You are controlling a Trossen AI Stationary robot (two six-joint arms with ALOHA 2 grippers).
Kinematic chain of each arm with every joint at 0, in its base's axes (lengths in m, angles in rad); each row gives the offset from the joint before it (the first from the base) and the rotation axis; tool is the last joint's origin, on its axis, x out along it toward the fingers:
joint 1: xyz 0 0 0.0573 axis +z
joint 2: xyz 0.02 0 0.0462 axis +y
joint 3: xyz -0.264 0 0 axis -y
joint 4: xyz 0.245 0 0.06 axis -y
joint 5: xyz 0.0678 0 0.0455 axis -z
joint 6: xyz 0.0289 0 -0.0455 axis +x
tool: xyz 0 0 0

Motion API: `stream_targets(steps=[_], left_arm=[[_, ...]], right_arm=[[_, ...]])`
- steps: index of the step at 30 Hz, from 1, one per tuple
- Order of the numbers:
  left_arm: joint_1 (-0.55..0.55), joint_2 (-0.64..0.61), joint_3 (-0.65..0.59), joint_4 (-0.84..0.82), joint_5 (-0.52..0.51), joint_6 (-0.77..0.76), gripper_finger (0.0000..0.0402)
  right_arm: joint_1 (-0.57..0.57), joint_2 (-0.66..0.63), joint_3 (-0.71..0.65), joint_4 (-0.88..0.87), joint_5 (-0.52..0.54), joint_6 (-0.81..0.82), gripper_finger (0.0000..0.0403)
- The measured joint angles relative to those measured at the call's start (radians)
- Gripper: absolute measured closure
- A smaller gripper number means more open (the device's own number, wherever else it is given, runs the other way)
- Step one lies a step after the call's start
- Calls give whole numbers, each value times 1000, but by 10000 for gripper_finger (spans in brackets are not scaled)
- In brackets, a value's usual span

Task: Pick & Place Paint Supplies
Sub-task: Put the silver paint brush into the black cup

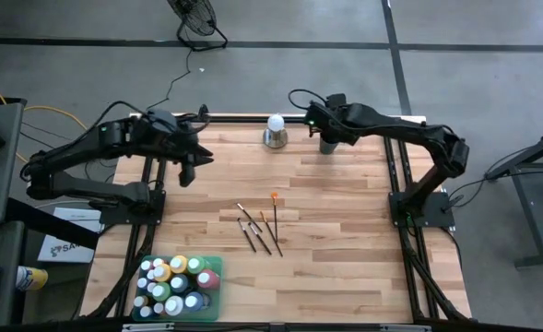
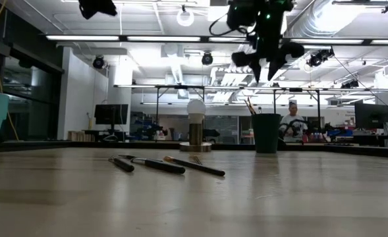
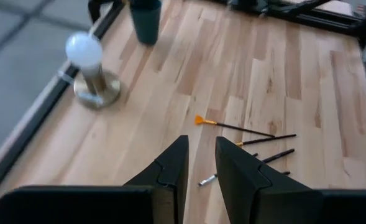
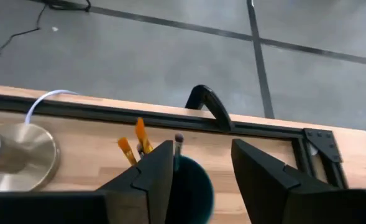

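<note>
R gripper (image 4: 198, 171) hangs right over the dark green cup (image 1: 328, 144) at the table's far edge, about 1 o'clock from table centre; jaws partly open, nothing held. Cup already has brushes in it (image 4: 133, 144): orange tips plus one dark tip poke up.

L gripper (image 3: 201, 165) is over the far-left part of the table, approx 10 o'clock; jaws a narrow gap apart, empty.

Loose brushes (image 1: 260, 226) lie near centre, roughly parallel, one orange-tipped. Paint bottles (image 1: 174, 281) sit packed in a green tray (image 1: 214, 309) at the near-left, approx 7 o'clock.

Step, as I judge it: a brush drop into the cup looks done, so go for the next brush. Lift straight up first to clear the bristles, then grip the brush mid-shaft, fingers across it.

White ball on metal base (image 1: 275, 131) is just beside the cup; avoid it.

Writing: a white label left of the table is only partly legible, starting "SA".
</note>
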Motion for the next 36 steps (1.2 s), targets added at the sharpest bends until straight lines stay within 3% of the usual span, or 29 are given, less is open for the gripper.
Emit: stream_targets(steps=[5, 9, 12, 16, 19, 27, 36], left_arm=[[0, 93, 0, -10, 0, -98, 325], [0, 179, 0, -69, 28, -83, 325], [0, 239, 0, -127, 32, -46, 325], [-8, 313, 0, -126, 165, 63, 325], [-38, 379, 0, -109, 204, 185, 325], [-151, 583, 0, -64, 199, 425, 325], [-253, 786, 0, 2, 107, 487, 325]], right_arm=[[20, -100, 1, -61, -17, -23, 246], [37, -192, 1, -81, -83, -171, 245], [40, -262, 1, -99, -133, -276, 246], [44, -347, 1, -153, -143, -324, 247], [44, -404, 1, -181, -146, -325, 247], [46, -498, 1, -185, -150, -412, 247], [46, -520, 1, -184, -175, -491, 247]])
